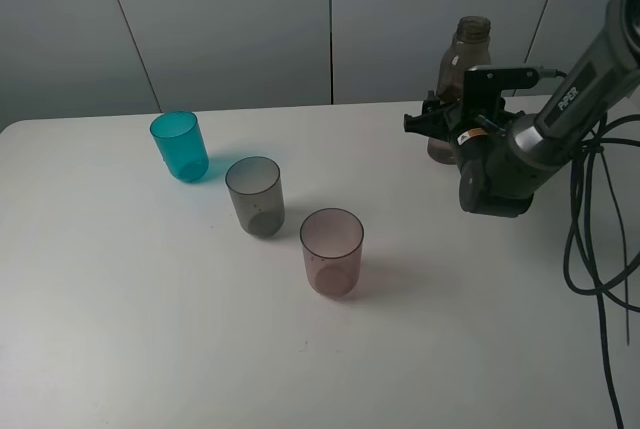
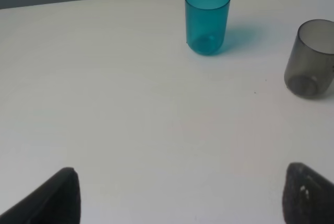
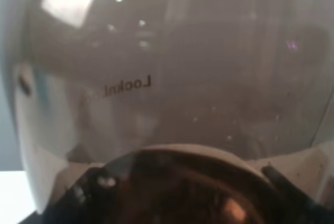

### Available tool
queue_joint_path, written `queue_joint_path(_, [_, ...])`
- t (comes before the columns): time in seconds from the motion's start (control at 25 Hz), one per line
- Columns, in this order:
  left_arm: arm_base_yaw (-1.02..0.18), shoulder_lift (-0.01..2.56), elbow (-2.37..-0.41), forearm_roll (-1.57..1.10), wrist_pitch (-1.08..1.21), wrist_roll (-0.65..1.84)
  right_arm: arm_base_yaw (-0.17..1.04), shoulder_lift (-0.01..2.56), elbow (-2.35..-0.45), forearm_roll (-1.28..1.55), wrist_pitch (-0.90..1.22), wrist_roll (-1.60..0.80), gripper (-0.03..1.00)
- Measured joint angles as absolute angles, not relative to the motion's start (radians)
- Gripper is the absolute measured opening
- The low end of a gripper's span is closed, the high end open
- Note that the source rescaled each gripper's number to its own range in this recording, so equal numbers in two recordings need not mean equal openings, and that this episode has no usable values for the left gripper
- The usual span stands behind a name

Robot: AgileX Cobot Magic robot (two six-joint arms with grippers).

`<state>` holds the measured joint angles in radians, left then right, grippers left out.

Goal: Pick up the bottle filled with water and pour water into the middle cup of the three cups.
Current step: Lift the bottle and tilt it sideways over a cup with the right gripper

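White tabletop fills most of your high view. Its far edge runs along the grey wall panels, and its left corner rounds off behind the cups. The near half and the left side lie bare, so that is where you have open room.

On the right, the right arm reaches in from the upper corner. Black cables hang in loops beside it, past the table's right side.

The bottle stands upright close to the far edge, well apart from the three cups. The right gripper sits at the bottle's lower body and hides it from you. You cannot tell whether its fingers press the bottle or only flank it, because in the right wrist view the smoky wall fills most of the picture.

The three cups stand upright in a slanting row, each apart from its neighbour. The teal cup is farthest, the pinkish cup nearest you. The middle cup stands between them. Only bare table lies between the middle cup and the bottle, and the pinkish cup sits nearer you than that line.

The left gripper hangs over bare table with its fingertips spread wide, holding nothing. The teal cup and middle cup are ahead of it.
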<state>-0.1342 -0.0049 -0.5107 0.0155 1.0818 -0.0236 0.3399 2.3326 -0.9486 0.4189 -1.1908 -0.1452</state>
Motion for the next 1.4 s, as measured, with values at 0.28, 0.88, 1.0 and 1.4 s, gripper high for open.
queue_joint_path(0.28, [-0.134,-0.005,-0.511,0.016,1.082,-0.024,0.338,2.296,-0.949,0.385,-1.149,-0.139,0.01])
queue_joint_path(0.88, [-0.134,-0.005,-0.511,0.016,1.082,-0.024,0.332,2.127,-0.964,0.066,-1.005,-0.097,0.01])
queue_joint_path(1.0, [-0.134,-0.005,-0.511,0.016,1.082,-0.024,0.318,2.114,-1.015,-0.041,-0.945,-0.036,0.01])
queue_joint_path(1.4, [-0.134,-0.005,-0.511,0.016,1.082,-0.024,0.309,2.114,-1.176,-0.415,-0.762,0.045,0.01])
